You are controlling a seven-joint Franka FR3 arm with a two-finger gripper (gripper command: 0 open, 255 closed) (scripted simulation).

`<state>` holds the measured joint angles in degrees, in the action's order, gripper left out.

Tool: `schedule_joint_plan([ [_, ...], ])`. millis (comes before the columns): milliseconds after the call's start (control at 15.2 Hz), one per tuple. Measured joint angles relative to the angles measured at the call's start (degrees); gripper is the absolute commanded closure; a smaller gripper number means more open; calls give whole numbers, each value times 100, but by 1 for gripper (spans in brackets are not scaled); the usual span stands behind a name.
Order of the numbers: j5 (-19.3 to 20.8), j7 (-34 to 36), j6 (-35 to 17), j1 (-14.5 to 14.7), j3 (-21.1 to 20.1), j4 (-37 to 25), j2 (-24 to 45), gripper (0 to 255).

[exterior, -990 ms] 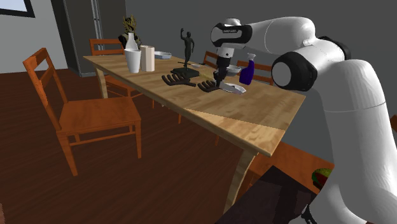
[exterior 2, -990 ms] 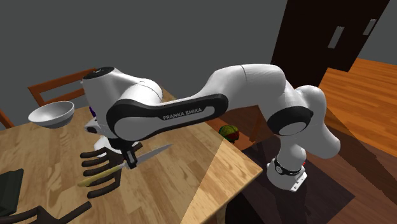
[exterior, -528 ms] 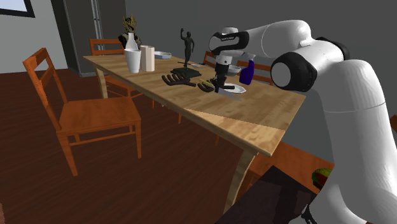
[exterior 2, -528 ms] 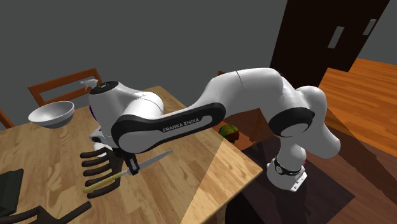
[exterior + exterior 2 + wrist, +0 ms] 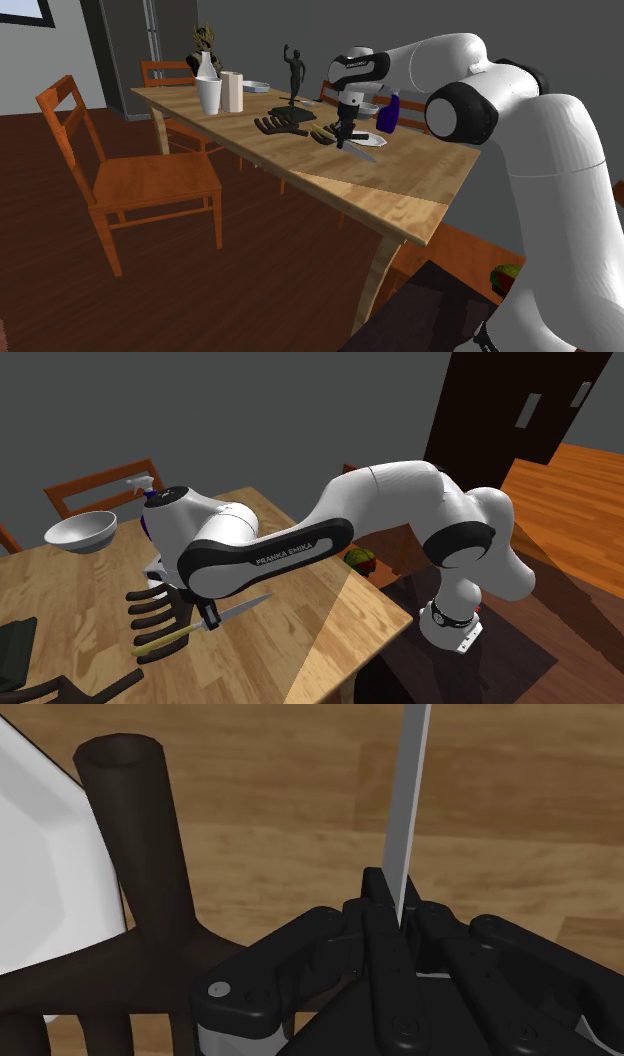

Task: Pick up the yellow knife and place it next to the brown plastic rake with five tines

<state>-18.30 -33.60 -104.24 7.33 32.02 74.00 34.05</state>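
My gripper [image 5: 345, 141] is shut on the knife where blade and handle meet. In the second exterior view the gripper [image 5: 208, 621] holds the knife low over the wooden table [image 5: 300, 642]. Its grey blade [image 5: 245, 607] points toward the table's near edge, and its yellow handle [image 5: 160, 642] lies across the tines of the dark brown rake [image 5: 152, 610]. In the wrist view the blade [image 5: 410, 794] runs straight out from the shut fingers, and the rake's handle [image 5: 130, 824] stands just beside it. Whether the knife touches the table or rake I cannot tell.
A white bowl [image 5: 82, 530] and a blue spray bottle [image 5: 388, 112] stand just behind the gripper. A second dark rake [image 5: 280, 124], a dark figurine [image 5: 293, 70], a white vase [image 5: 208, 92] and a white carton [image 5: 232, 90] sit farther along the table. A chair [image 5: 130, 175] stands beside it.
The gripper has come down toward the table with the knife, and the yellow handle has dropped lower over the rake's tines. The fingers have stayed shut on it.
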Motion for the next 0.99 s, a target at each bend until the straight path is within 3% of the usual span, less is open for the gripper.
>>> schedule_joint_plan([
  [66, 0, 0, 0, 0, 0, 0, 0, 0],
  [462, 0, 0, 0, 0, 0, 0, 1, 0],
  [726, 6, 59, 605, -150, 6, -698, 59, 0],
  [990, 36, 76, 707, -132, 24, -722, -17, 0],
])
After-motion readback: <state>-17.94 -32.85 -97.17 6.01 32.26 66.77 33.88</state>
